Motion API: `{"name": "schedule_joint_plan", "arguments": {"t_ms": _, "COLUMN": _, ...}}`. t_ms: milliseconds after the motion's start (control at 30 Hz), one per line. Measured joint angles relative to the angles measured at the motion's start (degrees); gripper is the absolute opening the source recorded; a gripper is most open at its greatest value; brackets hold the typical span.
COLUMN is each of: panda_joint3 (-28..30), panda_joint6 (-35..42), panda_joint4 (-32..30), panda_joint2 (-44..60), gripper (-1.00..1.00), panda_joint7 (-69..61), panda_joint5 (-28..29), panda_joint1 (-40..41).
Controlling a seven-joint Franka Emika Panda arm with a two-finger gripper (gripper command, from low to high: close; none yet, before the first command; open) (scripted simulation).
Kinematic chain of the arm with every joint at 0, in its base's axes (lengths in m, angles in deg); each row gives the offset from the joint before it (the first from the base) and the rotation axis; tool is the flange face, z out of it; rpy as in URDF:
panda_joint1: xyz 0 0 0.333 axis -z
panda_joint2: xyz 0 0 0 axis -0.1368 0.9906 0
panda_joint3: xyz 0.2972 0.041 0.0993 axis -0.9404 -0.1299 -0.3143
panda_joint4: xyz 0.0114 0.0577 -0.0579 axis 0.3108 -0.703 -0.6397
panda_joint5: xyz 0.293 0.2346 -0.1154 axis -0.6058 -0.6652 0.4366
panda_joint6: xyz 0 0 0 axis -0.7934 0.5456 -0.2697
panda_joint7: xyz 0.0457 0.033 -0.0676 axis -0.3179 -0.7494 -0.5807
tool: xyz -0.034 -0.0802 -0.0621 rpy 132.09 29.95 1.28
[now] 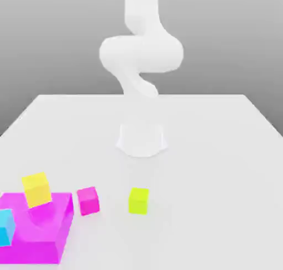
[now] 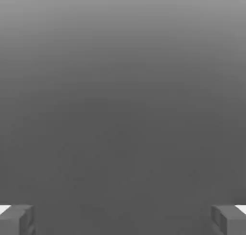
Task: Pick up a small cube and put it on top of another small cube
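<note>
The small lime yellow-green cube [image 1: 139,201] sits on the broad white table [image 1: 210,169], in front of the white arm's base [image 1: 141,141] and near the middle of the exterior view. The pincer [image 2: 123,222] stands wide open in the hand view, its two grey fingertips [image 2: 17,219] far apart at opposite edges, with nothing between them. Only plain grey lies beyond them there, so the lime cube is not in its grasp; how far off it lies, or in which direction, I cannot tell.

Toward the exterior view's left of the lime cube, a small magenta-pink cube [image 1: 88,201] rests on the table, apart from it and slightly turned. Further to that side is a wide, low magenta block [image 1: 47,251], close beside the pink cube. A golden-yellow cube [image 1: 37,190] is seen tilted at the block's far part; whether it touches the block is hard to tell. A sky-blue cube [image 1: 5,228], cut off by the exterior view's left edge, appears over the block too. Nothing stands against the lime cube's sides.
</note>
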State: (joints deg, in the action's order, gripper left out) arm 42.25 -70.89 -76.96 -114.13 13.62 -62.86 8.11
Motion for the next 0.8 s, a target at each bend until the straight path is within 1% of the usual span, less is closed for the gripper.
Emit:
{"name": "schedule_joint_plan", "arguments": {"t_ms": 400, "panda_joint3": -0.79, "panda_joint6": -18.23, "panda_joint4": -22.76, "panda_joint2": 20.1, "gripper": 0.0, "panda_joint7": 3.7, "panda_joint5": -0.39, "panda_joint1": 1.3}}
{"name": "schedule_joint_plan", "arguments": {"t_ms": 500, "panda_joint3": -1.05, "panda_joint6": -23.53, "panda_joint4": -29.24, "panda_joint2": 26.15, "gripper": 0.0, "panda_joint7": 4.84, "panda_joint5": -0.47, "panda_joint1": 1.68}}
{"name": "schedule_joint_plan", "arguments": {"t_ms": 567, "panda_joint3": -1.21, "panda_joint6": -28.28, "panda_joint4": -33.29, "panda_joint2": 31.93, "gripper": 0.0, "panda_joint7": 5.74, "panda_joint5": -0.37, "panda_joint1": 1.98}}
{"name": "schedule_joint_plan", "arguments": {"t_ms": 633, "panda_joint3": -1.07, "panda_joint6": -34.58, "panda_joint4": -34.96, "panda_joint2": 40.0, "gripper": 0.0, "panda_joint7": 7.03, "panda_joint5": 0.69, "panda_joint1": 2.31}}
{"name": "schedule_joint_plan", "arguments": {"t_ms": 800, "panda_joint3": 0.52, "panda_joint6": -44.24, "panda_joint4": -33.9, "panda_joint2": 51.99, "gripper": 0.0, "panda_joint7": 8.29, "panda_joint5": 2.15, "panda_joint1": 1.1}}
